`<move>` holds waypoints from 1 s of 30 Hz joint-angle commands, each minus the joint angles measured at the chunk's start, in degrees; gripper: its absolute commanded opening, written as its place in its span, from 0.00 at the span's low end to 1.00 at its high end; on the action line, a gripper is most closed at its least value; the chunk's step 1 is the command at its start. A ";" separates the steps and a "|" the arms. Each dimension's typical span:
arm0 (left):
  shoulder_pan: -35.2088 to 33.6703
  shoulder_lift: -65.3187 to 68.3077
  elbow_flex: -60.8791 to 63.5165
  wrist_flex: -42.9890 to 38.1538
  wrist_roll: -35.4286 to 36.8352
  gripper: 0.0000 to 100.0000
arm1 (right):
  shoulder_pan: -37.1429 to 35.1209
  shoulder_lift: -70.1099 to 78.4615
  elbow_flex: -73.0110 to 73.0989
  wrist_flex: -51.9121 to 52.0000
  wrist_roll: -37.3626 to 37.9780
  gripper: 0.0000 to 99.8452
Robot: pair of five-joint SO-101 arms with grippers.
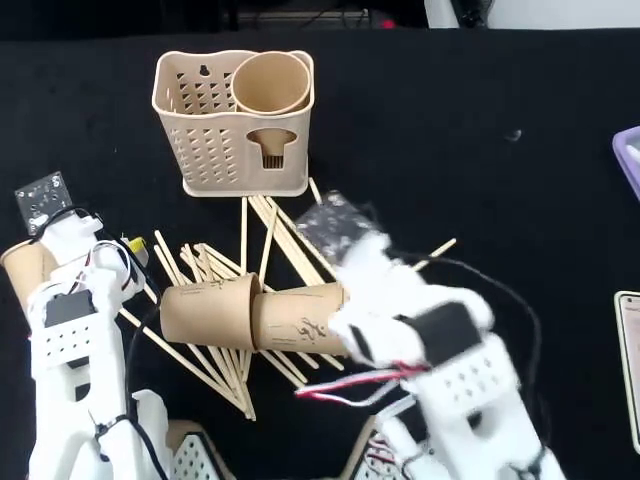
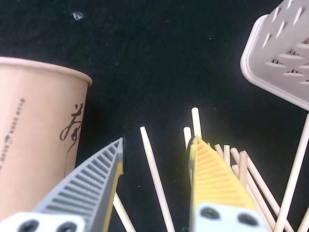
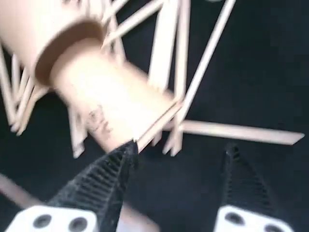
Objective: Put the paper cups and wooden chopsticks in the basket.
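Note:
A beige basket [image 1: 200, 150] stands at the back with one paper cup [image 1: 270, 82] upright in it. Two nested cups [image 1: 215, 312] lie on their side across a pile of wooden chopsticks [image 1: 285, 235] mid-table. My right gripper [image 3: 181, 147] is open just beside the inner cup [image 3: 111, 101], one black finger near its base. A third cup [image 2: 38, 135] lies on its side at the far left [image 1: 22, 268]. My left gripper [image 2: 157, 142] is open low over the table beside it, with a chopstick [image 2: 154, 179] lying between its fingers. The basket [image 2: 280, 63] is farther ahead.
The right arm [image 1: 430, 340] covers part of the pile. A purple object [image 1: 630, 155] and a flat card-like item [image 1: 630, 340] sit at the table's right edge. Black cloth lies bare to the right of the basket.

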 commanded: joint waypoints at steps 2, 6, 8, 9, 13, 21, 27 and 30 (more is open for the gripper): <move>0.75 -1.05 -0.31 -0.79 0.35 0.22 | -2.90 7.78 -3.74 0.79 -5.63 0.29; 0.75 -1.14 -0.31 -0.97 0.35 0.22 | -3.25 12.35 -5.49 0.70 -6.07 0.29; 0.75 -1.14 -0.31 -0.97 0.35 0.22 | -3.25 13.93 -5.58 0.09 -6.07 0.29; 0.75 -1.14 -0.31 -0.97 0.35 0.22 | -3.25 14.55 -5.49 -0.09 -6.07 0.29; 0.75 -1.14 -0.31 -0.97 0.35 0.22 | -3.25 16.48 -5.23 -0.18 -5.54 0.20; 0.75 -1.14 -0.31 -0.97 0.35 0.22 | -11.60 17.27 -4.00 -0.18 -3.78 0.18; 0.75 -1.14 -0.31 -0.88 0.35 0.22 | -12.04 16.92 -4.00 -2.99 -4.22 0.10; 0.75 -1.14 -0.31 -0.79 0.35 0.22 | -9.41 16.92 -5.41 -3.87 0.18 0.01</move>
